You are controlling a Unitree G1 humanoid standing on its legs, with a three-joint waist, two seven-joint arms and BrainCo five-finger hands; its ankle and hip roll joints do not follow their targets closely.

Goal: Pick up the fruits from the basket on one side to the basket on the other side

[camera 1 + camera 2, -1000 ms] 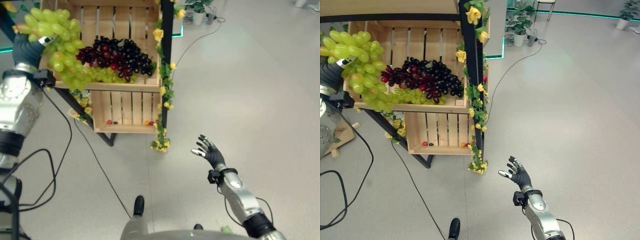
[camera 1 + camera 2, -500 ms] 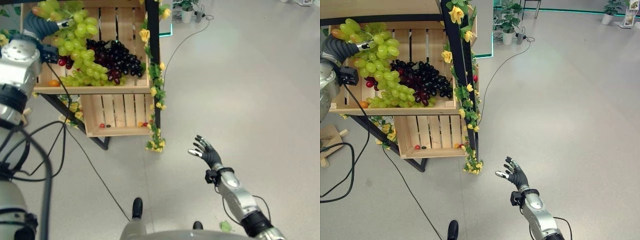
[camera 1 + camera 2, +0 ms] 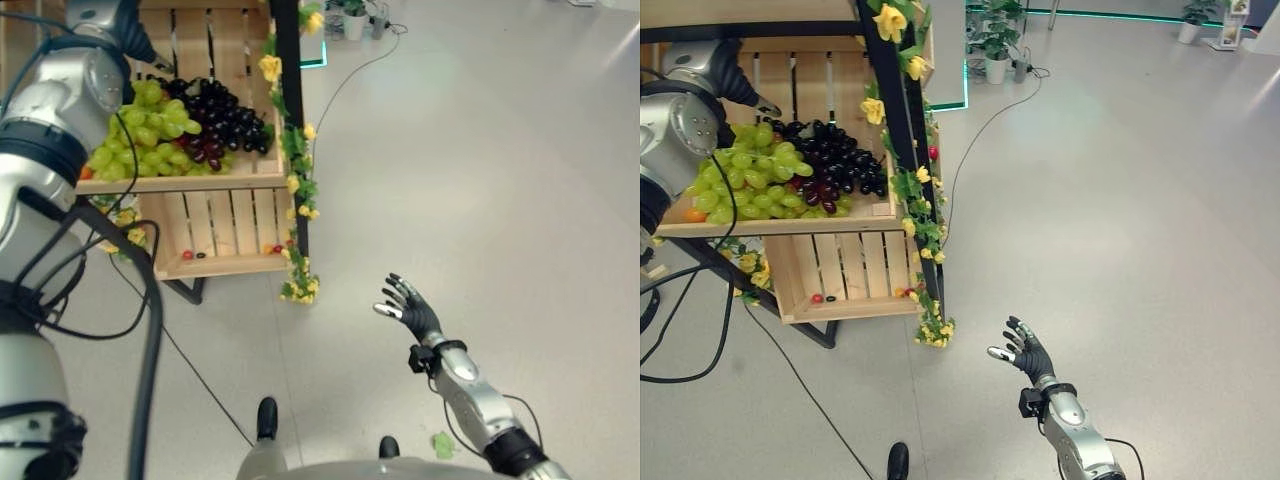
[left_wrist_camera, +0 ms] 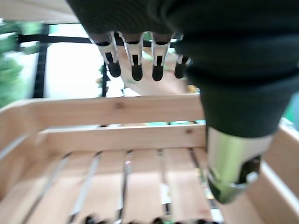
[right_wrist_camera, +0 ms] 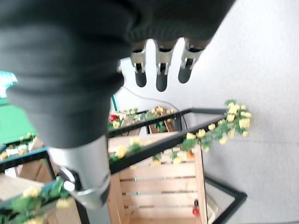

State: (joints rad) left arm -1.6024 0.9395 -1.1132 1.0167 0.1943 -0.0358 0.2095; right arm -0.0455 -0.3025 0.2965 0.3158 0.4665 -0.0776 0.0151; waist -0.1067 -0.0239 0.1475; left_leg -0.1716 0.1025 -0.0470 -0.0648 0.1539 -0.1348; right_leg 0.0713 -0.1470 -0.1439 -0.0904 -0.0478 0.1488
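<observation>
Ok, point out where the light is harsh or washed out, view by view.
Left wrist view: the space past the wooden crate's far rail is blown out white, behind the left hand. Left eye view: a bright streak of glare on the floor, far right. Right wrist view: the right hand reads dark against the pale floor.

An upper slatted wooden crate [image 3: 790, 225] sits in a black metal stand [image 3: 902, 150] twined with yellow flowers and green leaves [image 3: 915, 200]. Inside it, a bunch of green grapes [image 3: 745, 180] lies on the left side, touching a bunch of dark purple grapes [image 3: 835, 165] to its right. A small orange fruit [image 3: 693, 214] rests at the crate's front left corner. The left arm reaches into the crate above the green grapes. Below, a lower slatted wooden crate [image 3: 835, 285] holds a few small red and dark berries [image 3: 818, 298]. The right hand [image 3: 1025, 352] hangs over the pale grey floor [image 3: 1120, 230], fingers [image 3: 1002, 353] spread and holding nothing.
</observation>
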